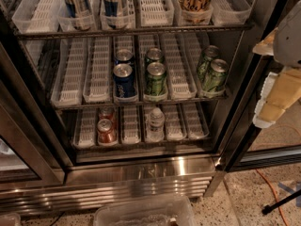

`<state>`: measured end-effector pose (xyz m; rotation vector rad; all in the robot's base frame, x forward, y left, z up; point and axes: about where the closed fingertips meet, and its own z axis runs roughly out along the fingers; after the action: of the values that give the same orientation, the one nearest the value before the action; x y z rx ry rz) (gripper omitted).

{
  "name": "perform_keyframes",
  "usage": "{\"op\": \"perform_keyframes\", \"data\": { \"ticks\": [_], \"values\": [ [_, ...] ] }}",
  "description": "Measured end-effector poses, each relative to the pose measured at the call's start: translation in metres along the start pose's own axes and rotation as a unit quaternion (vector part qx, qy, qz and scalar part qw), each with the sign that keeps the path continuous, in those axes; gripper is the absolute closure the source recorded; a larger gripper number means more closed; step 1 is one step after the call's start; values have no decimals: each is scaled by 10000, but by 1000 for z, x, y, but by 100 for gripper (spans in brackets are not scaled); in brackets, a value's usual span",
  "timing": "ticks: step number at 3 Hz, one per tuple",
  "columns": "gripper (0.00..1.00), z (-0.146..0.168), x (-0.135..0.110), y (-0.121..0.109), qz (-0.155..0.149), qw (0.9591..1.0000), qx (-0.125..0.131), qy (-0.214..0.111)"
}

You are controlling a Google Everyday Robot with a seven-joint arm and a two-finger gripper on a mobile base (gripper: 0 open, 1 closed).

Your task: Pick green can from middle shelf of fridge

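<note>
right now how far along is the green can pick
Done: the fridge stands open, with the middle shelf exposed. In hand: the gripper sits at the right edge, outside the fridge, apart from every can. Left: reaching in, gripping a green can and lifting it out.

The middle shelf (181, 99) carries a row of white slotted trays (69, 76) running from near to far. Two blue cans (123, 79) stand one behind the other in a tray left of centre, two green cans (155, 78) stand likewise in the next tray to the right, and two more lean in the rightmost tray. The gripper (275, 102) hangs at the right edge, outside the fridge (141, 171), level with this shelf.
</note>
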<state>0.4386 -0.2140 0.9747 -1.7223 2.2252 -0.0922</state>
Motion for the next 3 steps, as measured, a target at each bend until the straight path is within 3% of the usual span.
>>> {"op": "perform_keyframes", "data": {
  "ticks": [2,3],
  "values": [
    [0,38,-34,14,171,9966,-88,-803],
    [0,55,-50,22,369,9899,17,-1365]
  ]
}}
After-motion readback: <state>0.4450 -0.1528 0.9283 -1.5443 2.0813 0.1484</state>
